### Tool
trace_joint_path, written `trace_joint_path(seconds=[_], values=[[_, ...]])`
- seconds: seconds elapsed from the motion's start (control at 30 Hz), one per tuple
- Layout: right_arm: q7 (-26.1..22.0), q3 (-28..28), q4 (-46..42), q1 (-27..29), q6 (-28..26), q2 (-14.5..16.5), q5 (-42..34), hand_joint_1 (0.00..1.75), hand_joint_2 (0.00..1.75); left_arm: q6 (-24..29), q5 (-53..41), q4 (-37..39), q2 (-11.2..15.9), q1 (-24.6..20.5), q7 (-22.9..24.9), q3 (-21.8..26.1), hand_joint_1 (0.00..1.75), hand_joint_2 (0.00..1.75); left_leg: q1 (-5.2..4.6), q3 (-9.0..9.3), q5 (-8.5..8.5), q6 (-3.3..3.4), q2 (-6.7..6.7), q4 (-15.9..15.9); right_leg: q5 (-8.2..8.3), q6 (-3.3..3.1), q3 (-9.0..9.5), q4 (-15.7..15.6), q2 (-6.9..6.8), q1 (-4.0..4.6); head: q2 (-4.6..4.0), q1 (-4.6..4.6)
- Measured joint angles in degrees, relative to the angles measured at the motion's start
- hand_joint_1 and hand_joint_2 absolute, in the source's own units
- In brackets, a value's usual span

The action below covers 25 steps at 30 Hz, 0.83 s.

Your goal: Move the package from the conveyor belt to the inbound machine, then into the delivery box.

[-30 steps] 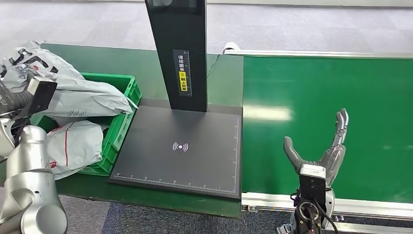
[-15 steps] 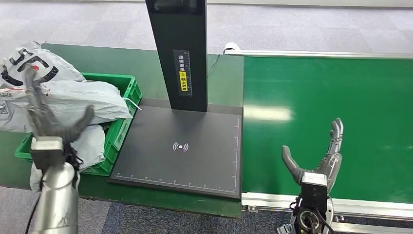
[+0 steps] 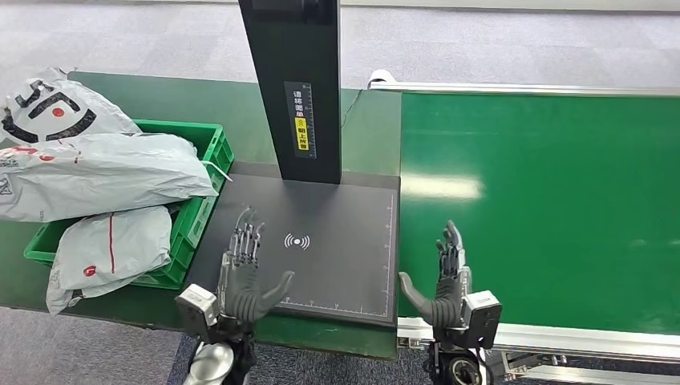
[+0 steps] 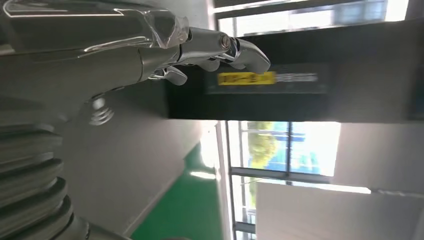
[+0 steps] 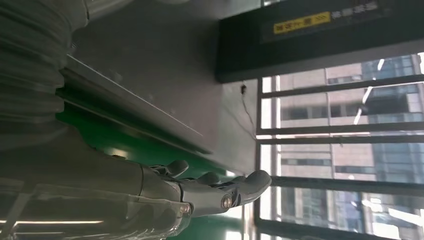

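Observation:
My left hand hovers over the near left corner of the inbound machine's black scan plate, fingers spread, holding nothing. Over the near edge of the green conveyor belt stands my right hand, fingers up and apart, also holding nothing. The green delivery box at the left holds several grey mail packages, one spilling over its near rim. No package lies on the belt. In the left wrist view my left hand reaches toward the machine's black post; my right hand appears in the right wrist view.
The machine's black upright post rises from the back of the scan plate. A grey package with a black and red mark lies on the green table behind the box. Grey carpet floor runs beyond the table and belt.
My left hand swung away from the delivery box rightward to the near left of the scan plate, leaving the packages in the box. My right hand drew left and nearer, onto the belt's near edge.

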Motion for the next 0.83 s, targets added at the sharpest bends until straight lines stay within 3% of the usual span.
trace_joint_path(seconds=[0.23,0.83], values=[[-0.01,2.92,7.26,1.65,0.68,1.18,-1.22,0.0,1.75,-3.9,1.75,8.74,-1.23,0.56,0.0,0.99,0.0,1.75,0.01,-0.05,0.0,0.0,0.01,-0.01,-0.01,0.01,-0.03,0.0,0.0,0.01,0.0,0.0],[-0.02,7.2,9.36,1.23,-1.35,1.26,1.21,0.0,1.75,-5.17,1.28,8.21,-1.48,2.37,-0.01,3.1,0.0,1.75,0.0,-0.04,0.0,0.0,0.0,-0.01,-0.01,0.01,-0.01,0.0,0.0,0.0,0.0,0.0]])
